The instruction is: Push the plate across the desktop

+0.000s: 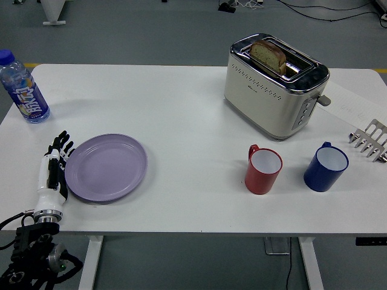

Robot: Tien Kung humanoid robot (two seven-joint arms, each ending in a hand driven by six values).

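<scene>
Pushing this well looks to me a matter of keeping the flat of the hand square against the rim and driving low and level toward the right, so the dish slides rather than spins or rides up. On the white table [181, 115] the lavender plate [106, 167] lies near the front left, with the left hand [54, 171] alongside its left edge, fingers straight and spread apart, gripping nothing; whether they truly touch the rim I can't quite tell from here. Its path runs toward a red mug [262, 169] and a blue mug [325, 167], well apart from it. Behind those stands a toaster [275, 86]; grey floor lies beyond.
</scene>
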